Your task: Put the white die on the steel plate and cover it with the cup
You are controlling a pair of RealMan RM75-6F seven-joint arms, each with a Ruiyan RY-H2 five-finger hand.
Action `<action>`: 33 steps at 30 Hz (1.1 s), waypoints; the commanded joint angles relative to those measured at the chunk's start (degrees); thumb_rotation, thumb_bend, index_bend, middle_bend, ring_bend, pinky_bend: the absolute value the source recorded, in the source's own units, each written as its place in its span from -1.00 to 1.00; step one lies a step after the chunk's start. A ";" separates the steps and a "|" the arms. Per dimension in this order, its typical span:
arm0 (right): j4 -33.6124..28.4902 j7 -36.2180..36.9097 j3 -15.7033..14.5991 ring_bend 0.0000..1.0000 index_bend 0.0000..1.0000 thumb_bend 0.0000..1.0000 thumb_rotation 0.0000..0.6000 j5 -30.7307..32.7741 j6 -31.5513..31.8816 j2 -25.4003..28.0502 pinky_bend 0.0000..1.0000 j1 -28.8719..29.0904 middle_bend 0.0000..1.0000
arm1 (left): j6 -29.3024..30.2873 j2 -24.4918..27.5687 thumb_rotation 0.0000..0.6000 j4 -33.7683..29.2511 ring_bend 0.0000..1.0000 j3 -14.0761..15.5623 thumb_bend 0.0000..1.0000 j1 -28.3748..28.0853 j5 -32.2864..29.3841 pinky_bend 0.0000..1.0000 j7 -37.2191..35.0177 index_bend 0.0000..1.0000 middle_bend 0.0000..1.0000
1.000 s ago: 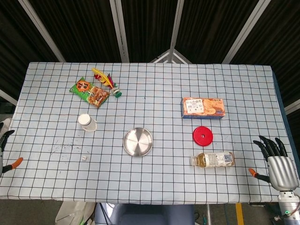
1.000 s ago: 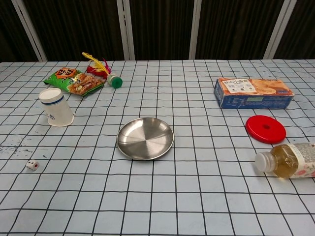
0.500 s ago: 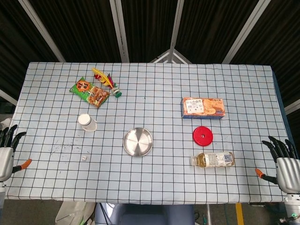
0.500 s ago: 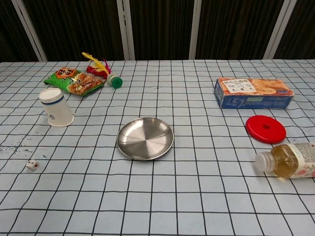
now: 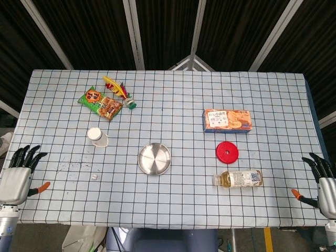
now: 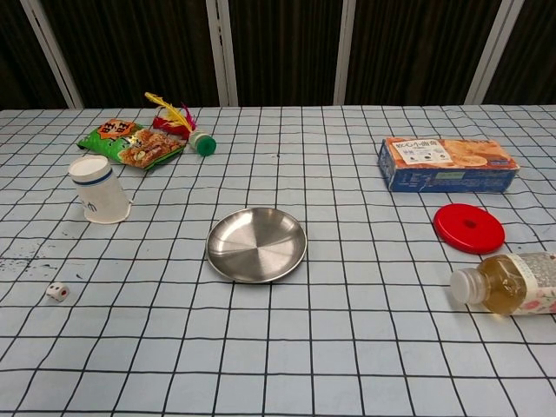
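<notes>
The small white die (image 5: 94, 177) (image 6: 58, 292) lies on the checked cloth, left of the round steel plate (image 5: 154, 158) (image 6: 256, 244). A white paper cup (image 5: 97, 136) (image 6: 98, 201) stands upside down behind the die, tilted a little. My left hand (image 5: 20, 174) hovers at the table's front left corner, fingers spread and holding nothing, well left of the die. At the front right edge my right hand (image 5: 324, 184) is partly cut off by the frame, fingers apart and empty. Neither hand shows in the chest view.
A snack bag (image 5: 100, 103) and a feathered shuttlecock (image 5: 119, 91) lie at the back left. A biscuit box (image 5: 227, 120), a red lid (image 5: 227, 151) and a lying drink bottle (image 5: 239, 178) sit to the right of the plate.
My left hand has moved right and onto the table's front left corner. My right hand has drawn back toward the right frame edge. The objects have not moved.
</notes>
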 commanded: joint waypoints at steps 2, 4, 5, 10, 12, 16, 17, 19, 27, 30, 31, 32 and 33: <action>-0.13 0.51 0.02 -0.72 -0.59 -0.81 1.00 0.18 0.00 0.29 -0.98 -0.15 -0.72 | -2.07 -0.84 1.00 -1.92 -1.00 0.38 -0.69 -1.64 2.04 -1.00 0.08 -0.57 -0.65; -0.23 0.74 0.12 -0.72 -0.59 -0.81 1.00 0.40 -0.14 0.40 -0.98 -0.13 -0.72 | -3.60 -1.20 1.00 -2.76 -1.00 0.11 -0.63 -2.75 2.27 -1.00 1.91 -0.51 -0.60; -0.21 0.83 0.15 -0.72 -0.59 -0.81 1.00 0.60 -0.37 0.42 -0.98 -0.08 -0.72 | -4.66 -1.43 1.00 -3.45 -1.00 -0.17 -0.59 -3.47 2.12 -1.00 3.22 -0.46 -0.57; 0.02 0.90 0.21 -0.72 -0.59 -0.81 1.00 1.14 -1.23 0.26 -0.98 0.18 -0.72 | -10.28 -3.06 1.00 -6.42 -1.00 -1.69 -0.54 -7.16 0.44 -1.00 11.25 -0.33 -0.47; 0.05 0.79 0.23 -0.72 -0.59 -0.81 1.00 1.20 -1.35 0.19 -0.98 0.23 -0.72 | -12.46 -3.87 1.00 -7.18 -1.00 -2.25 -0.54 -8.45 -0.84 -1.00 14.26 -0.32 -0.45; 0.06 0.62 0.29 -0.72 -0.59 -0.81 1.00 1.40 -1.53 0.17 -0.98 0.28 -0.72 | -16.61 -6.09 1.00 -8.07 -1.00 -3.59 -0.41 -10.97 -4.25 -1.00 19.40 -0.31 -0.42; 0.04 0.60 0.30 -0.72 -0.59 -0.81 1.00 1.55 -1.59 0.16 -0.98 0.25 -0.72 | -17.64 -6.86 1.00 -8.20 -1.00 -3.89 -0.35 -11.58 -5.33 -1.00 20.64 -0.31 -0.42; 0.09 0.62 0.38 -0.72 -0.59 -0.81 1.00 1.84 -1.68 0.17 -0.98 0.22 -0.72 | -19.01 -8.02 1.00 -8.23 -1.00 -4.12 -0.25 -12.32 -6.79 -1.00 21.91 -0.31 -0.39; 0.06 0.73 0.56 -0.72 -0.59 -0.81 1.00 2.81 -2.02 0.28 -0.98 0.06 -0.72 | -23.11 -11.54 1.00 -6.69 -1.00 -3.82 -0.22 -14.32 -10.45 -1.00 23.82 -0.30 -0.41; -0.07 0.63 0.54 -0.72 -0.58 -0.81 1.00 2.85 -2.49 0.37 -0.98 0.25 -0.72 | -24.11 -13.93 1.00 -4.65 -1.00 -2.97 -0.22 -14.49 -11.69 -1.00 24.42 -0.29 -0.51; -0.09 0.60 0.52 -0.72 -0.58 -0.81 1.00 2.84 -2.52 0.37 -0.98 0.26 -0.72 | -22.96 -14.03 1.00 -4.64 -1.00 -3.55 -0.22 -14.37 -11.22 -1.00 24.21 -0.28 -0.56; -0.13 0.52 0.50 -0.72 -0.59 -0.81 1.00 2.81 -2.59 0.36 -0.97 0.29 -0.72 | -22.40 -13.53 1.00 -5.42 -1.00 -3.96 -0.22 -14.55 -10.75 -1.00 24.36 -0.28 -0.61; -0.14 0.47 0.48 -0.72 -0.59 -0.81 1.00 2.81 -2.62 0.35 -0.97 0.29 -0.72 | -23.01 -13.34 1.00 -5.58 -1.00 -3.70 -0.22 -14.77 -11.05 -1.00 24.68 -0.30 -0.65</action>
